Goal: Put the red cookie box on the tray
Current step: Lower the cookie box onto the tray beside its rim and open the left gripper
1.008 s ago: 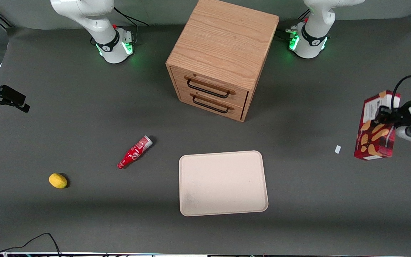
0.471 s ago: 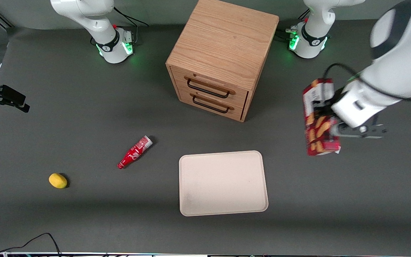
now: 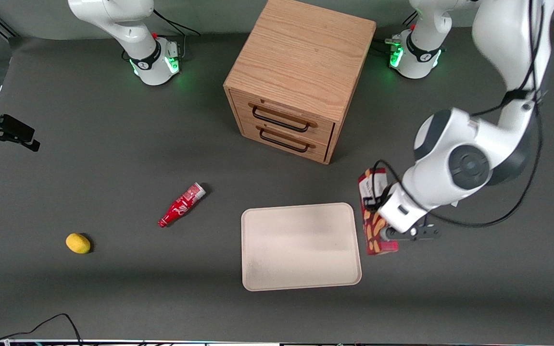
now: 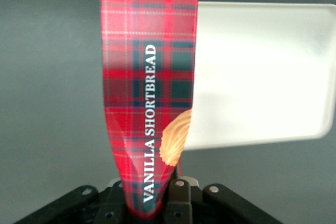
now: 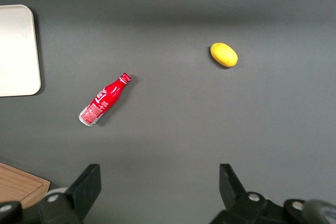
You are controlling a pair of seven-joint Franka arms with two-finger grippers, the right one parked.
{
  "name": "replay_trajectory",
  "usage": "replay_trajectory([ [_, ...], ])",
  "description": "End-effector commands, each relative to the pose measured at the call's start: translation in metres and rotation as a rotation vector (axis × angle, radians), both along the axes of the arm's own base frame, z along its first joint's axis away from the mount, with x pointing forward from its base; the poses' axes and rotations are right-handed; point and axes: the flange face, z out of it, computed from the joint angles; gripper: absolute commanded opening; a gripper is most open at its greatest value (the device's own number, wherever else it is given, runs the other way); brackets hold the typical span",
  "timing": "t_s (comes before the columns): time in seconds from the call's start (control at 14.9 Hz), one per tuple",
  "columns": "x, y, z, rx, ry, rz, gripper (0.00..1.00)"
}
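Observation:
My left gripper [image 3: 386, 217] is shut on the red cookie box [image 3: 372, 226], a slim red plaid box with pictured cookies and a white end panel. It holds the box in the air just beside the tray's edge on the working arm's side. The beige tray [image 3: 300, 246] lies flat on the table with nothing on it. In the left wrist view the box [image 4: 149, 98] reads "VANILLA SHORTBREAD" and is pinched and dented between my fingers [image 4: 181, 200], with the tray [image 4: 262, 72] below it to one side.
A wooden two-drawer cabinet [image 3: 298, 77] stands farther from the front camera than the tray. A small red bottle [image 3: 182, 204] and a yellow lemon [image 3: 78, 243] lie toward the parked arm's end of the table.
My left gripper has carried the cookie box from the working arm's end of the table toward the tray and nearer the front camera, now next to the tray's edge.

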Motion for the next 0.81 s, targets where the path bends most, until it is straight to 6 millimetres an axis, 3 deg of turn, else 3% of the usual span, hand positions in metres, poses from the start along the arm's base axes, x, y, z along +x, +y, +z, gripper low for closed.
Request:
replay_trajectory([
  [0.0, 0.013, -0.028, -0.053, 0.049, -0.087, 0.051, 0.0],
  [0.2, 0.02, -0.037, -0.098, 0.037, -0.153, 0.036, 0.0],
  [0.4, 0.016, -0.05, -0.126, 0.047, -0.174, 0.021, 0.0],
  [0.61, 0.016, -0.051, -0.137, 0.058, -0.205, 0.035, 0.0],
  [0.67, 0.015, -0.053, -0.139, 0.06, -0.202, 0.03, 0.31],
  [0.74, 0.016, -0.052, -0.139, 0.061, -0.205, 0.029, 0.69],
])
